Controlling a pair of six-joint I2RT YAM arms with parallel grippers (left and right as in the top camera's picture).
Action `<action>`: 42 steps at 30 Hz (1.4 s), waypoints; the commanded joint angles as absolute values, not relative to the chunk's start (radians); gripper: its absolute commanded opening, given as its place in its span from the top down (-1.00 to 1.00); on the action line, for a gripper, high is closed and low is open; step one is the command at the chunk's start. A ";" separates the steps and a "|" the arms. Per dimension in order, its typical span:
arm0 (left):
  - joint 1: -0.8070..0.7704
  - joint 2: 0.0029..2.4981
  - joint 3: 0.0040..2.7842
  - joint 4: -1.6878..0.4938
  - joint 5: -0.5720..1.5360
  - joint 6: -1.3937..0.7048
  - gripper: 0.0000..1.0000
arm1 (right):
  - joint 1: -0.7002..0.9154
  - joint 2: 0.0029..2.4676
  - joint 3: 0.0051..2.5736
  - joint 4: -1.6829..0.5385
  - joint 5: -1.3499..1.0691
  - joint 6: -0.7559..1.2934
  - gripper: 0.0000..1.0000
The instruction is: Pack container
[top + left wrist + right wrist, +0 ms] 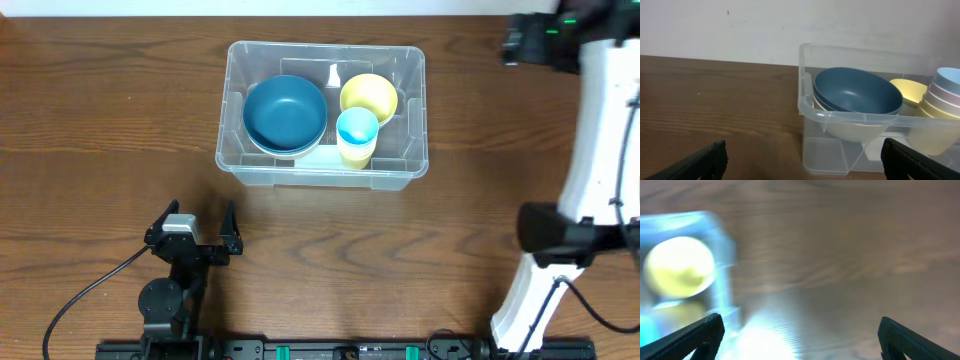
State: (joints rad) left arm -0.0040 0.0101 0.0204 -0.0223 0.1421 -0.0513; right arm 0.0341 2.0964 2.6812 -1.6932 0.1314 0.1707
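Note:
The clear container (320,176) stands at the table's back centre. It holds stacked dark blue bowls (285,113), a yellow bowl (368,97) and a stack of cups (357,135) with a light blue one on top. My left gripper (197,220) is open and empty, on the near side of the container's left end and well apart from it. In the left wrist view the container's corner and rim (850,117) fill the right half, with the blue bowls (860,92) over a cream bowl (855,131). My right gripper (800,335) is open and empty, with the blurred container (722,245) and yellow bowl (679,266) at its left.
The white right arm (600,150) reaches up along the right edge of the overhead view. A black cable (90,290) trails from the left arm's wrist. Bare wooden table (100,120) lies left of the container, and a pale wall (740,30) stands behind.

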 commanded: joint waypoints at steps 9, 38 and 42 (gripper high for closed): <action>-0.008 0.006 0.004 -0.059 0.141 -0.038 -0.96 | 0.294 1.647 2.275 -1.491 0.130 0.178 -0.99; -0.008 0.006 0.004 -0.059 0.141 -0.038 -0.96 | 0.046 0.236 0.249 0.344 -0.086 0.178 -0.99; -0.008 0.006 0.004 -0.059 0.141 -0.038 -0.96 | 0.044 0.106 0.153 0.356 -0.083 0.178 -0.99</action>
